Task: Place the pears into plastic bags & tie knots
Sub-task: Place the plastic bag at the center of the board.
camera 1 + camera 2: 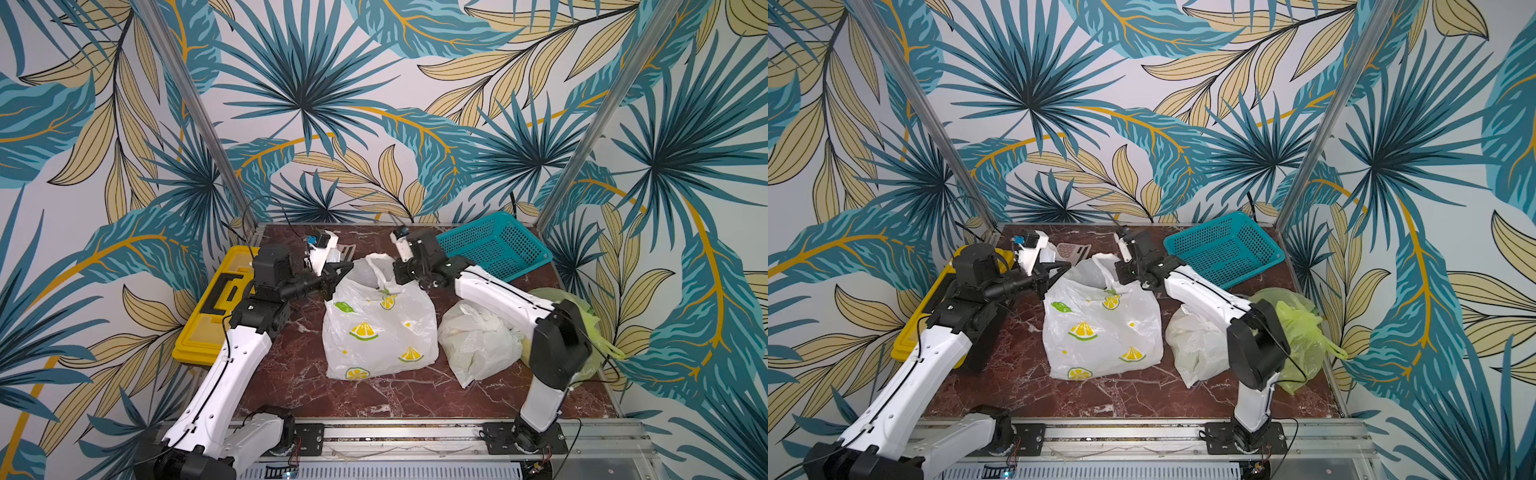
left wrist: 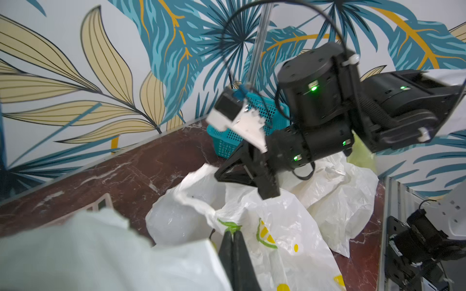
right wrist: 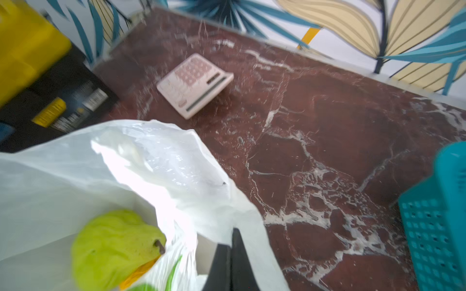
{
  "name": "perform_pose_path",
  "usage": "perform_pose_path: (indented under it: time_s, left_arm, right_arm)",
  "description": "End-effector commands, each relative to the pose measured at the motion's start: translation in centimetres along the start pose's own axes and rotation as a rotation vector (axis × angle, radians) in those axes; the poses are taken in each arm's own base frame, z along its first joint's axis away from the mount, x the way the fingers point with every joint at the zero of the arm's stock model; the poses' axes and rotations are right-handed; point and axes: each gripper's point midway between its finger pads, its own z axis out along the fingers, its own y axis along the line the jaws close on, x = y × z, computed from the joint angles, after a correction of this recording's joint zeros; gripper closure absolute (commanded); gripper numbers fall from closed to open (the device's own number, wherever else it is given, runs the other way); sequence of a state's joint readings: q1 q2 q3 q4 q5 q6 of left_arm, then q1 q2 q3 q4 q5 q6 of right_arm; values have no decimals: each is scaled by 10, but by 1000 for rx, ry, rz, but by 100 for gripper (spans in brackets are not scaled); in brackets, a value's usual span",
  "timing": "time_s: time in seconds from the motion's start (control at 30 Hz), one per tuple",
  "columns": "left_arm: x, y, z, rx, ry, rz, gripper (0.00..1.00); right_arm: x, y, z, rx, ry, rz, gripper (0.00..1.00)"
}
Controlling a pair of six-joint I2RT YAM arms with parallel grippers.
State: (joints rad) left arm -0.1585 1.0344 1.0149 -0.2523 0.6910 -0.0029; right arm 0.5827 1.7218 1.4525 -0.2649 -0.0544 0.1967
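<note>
- Front rail [image 1: 415,434] runs along the 6 o'clock edge of the bench [image 1: 286,374].
- At the bench's centre the lemon-print bag [image 1: 380,332] stands upright, with its mouth up and tipped toward 12 o'clock. The opening is stretched along the 9-to-3 line.
- The left tool [image 2: 233,239] is clenched on the bag's rim at the 10 o'clock corner. The right tool [image 3: 230,241] is clenched on the rim at the 1 o'clock corner.
- Inside the bag, one green pear [image 3: 113,249] lies on its side just beside the right tool, with its stem pointing at that tool. A sliver of the bag's lemon print shows beneath it.
- Three bags in all: the lemon-print one, a second white bag [image 1: 478,345] at 3 o'clock and a light green bag [image 1: 1304,336] at 4 o'clock. The last two bulge, but what they hold is unclear.
- One teal basket [image 1: 494,245] sits at 1 o'clock, one yellow toolbox [image 1: 212,307] at 9 o'clock and one calculator [image 3: 194,84] at 12 o'clock.
</note>
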Motion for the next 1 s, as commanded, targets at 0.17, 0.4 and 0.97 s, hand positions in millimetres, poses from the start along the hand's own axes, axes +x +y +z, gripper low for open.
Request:
perform_pose_path:
  time_s: [0.17, 0.4, 0.97]
  left_arm:
    - [-55, -27, -24, 59, -121, 29, 99]
    - [-42, -45, -19, 159, -93, 41, 99]
    - [20, -75, 26, 472, 33, 145, 98]
  right_arm:
    - [-18, 26, -80, -320, -117, 318, 99]
    - [-19, 32, -112, -383, -177, 331, 100]
    - [-36, 26, -129, -136, -41, 327, 51]
